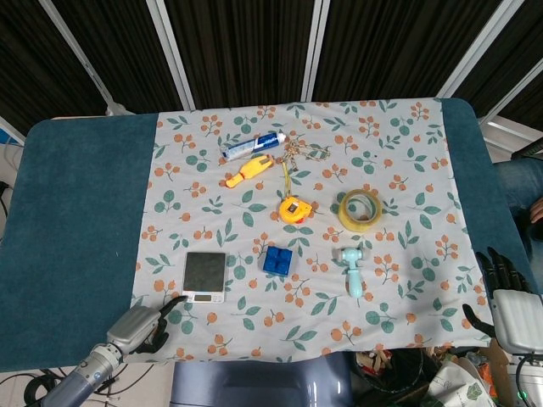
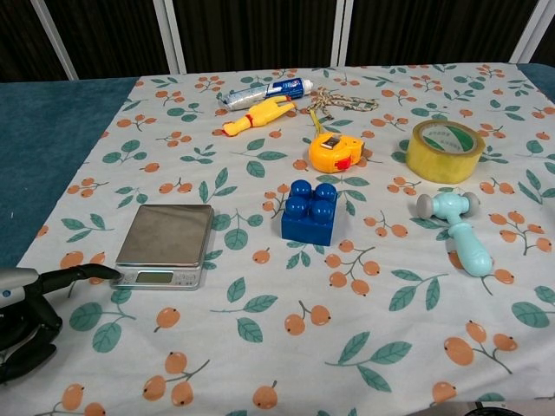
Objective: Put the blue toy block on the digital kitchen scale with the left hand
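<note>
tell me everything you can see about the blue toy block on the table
The blue toy block is a glossy, plastic-looking square brick with rounded studs on top. It sits flat and upright on the floral tablecloth, near the middle, untouched. The flat silver digital kitchen scale lies apart to its left, the yellow tape measure behind it, and the pale blue toy hammer to its right. Neither hand is on it.

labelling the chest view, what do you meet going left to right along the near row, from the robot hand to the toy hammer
left robot hand → digital kitchen scale → blue toy block → pale blue toy hammer
</note>
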You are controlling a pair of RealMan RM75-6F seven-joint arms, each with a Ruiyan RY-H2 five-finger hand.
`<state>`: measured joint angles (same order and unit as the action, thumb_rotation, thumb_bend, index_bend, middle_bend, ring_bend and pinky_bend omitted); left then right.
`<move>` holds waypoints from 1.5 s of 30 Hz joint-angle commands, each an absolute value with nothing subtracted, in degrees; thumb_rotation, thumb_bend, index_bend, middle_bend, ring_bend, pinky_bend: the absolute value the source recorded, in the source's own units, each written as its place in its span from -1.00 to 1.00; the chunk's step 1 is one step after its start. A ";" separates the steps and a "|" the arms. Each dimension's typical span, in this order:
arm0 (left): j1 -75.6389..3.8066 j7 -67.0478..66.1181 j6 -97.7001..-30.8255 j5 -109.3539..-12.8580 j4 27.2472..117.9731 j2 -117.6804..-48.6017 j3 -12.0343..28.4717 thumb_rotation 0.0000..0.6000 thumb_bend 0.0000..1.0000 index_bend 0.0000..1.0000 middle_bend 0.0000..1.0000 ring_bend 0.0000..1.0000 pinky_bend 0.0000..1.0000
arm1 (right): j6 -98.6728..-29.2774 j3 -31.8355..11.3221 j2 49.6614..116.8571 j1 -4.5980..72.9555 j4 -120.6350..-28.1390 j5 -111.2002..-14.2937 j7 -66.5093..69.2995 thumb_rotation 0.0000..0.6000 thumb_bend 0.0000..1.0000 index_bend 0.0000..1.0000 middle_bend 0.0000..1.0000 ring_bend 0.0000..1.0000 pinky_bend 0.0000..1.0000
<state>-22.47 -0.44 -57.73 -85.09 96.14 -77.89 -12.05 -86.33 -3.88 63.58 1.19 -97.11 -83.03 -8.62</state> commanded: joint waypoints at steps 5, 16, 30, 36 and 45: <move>-22.39 -0.78 -57.36 -85.22 95.97 -77.93 -11.82 1.00 0.04 -0.85 0.47 0.53 0.72 | -86.33 -3.93 63.58 1.19 -97.07 -82.96 -8.56 1.00 -0.60 -1.00 -1.00 -0.89 -0.63; -22.06 -0.88 -56.40 -84.84 95.65 -78.01 -11.80 1.00 0.04 -0.67 0.47 0.53 0.72 | -86.42 -3.95 63.59 1.20 -97.08 -83.05 -8.52 1.00 -0.60 -1.00 -1.00 -0.89 -0.63; -21.89 -0.53 -54.57 -83.65 94.66 -78.17 -11.68 1.00 0.04 -0.51 0.47 0.53 0.72 | -86.36 -3.97 63.53 1.19 -97.15 -82.93 -8.49 1.00 -0.60 -1.00 -1.00 -0.89 -0.63; -21.64 -0.65 -56.42 -84.44 96.01 -77.01 -10.82 1.00 0.04 -0.65 0.46 0.53 0.72 | -86.41 -3.96 63.53 1.19 -97.16 -83.01 -8.49 1.00 -0.60 -1.00 -1.00 -0.89 -0.63; -21.72 -0.60 -63.14 -86.81 95.61 -77.18 -5.70 1.00 -0.59 -0.93 -0.32 -0.39 0.07 | -86.33 -3.96 63.53 1.24 -97.27 -83.00 -8.54 1.00 -0.60 -1.00 -1.00 -0.89 -0.63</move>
<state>-21.45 -0.75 -62.05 -86.56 96.38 -76.62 -7.40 -86.33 -3.95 63.53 1.24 -97.28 -83.00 -8.54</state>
